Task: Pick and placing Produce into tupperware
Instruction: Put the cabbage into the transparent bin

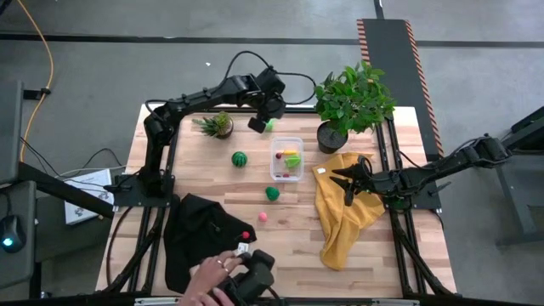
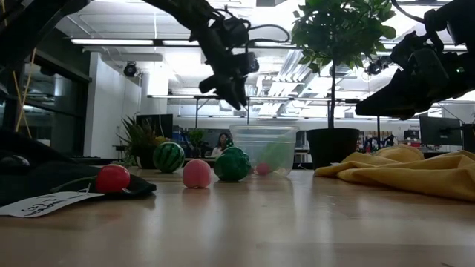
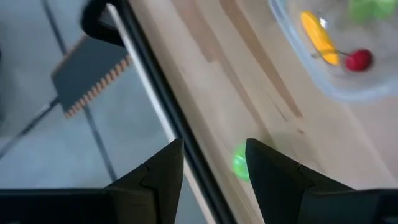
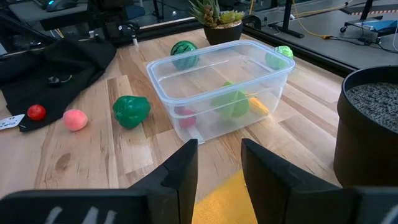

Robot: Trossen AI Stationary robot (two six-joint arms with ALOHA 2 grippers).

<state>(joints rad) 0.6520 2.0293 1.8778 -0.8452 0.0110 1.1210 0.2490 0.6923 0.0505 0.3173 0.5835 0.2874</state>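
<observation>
Left wrist view: left hand hovers part-open and empty over a green ball beside the tupperware.

Seen past the left tool, a small green ball glows between the two dark fingers, half covered by one of them and too blurred to show any detail. Beyond that tool, the tupperware is cut off by the picture's edge, its contents soft smears: a yellow piece, a red piece, a green shape at the corner. Ahead of the right tool, the leafy green piece and a reddish piece show only dimly through the clear wall. At the desk's near edge, a person's hand is cropped, resting on a dark object that cannot be identified.
</observation>
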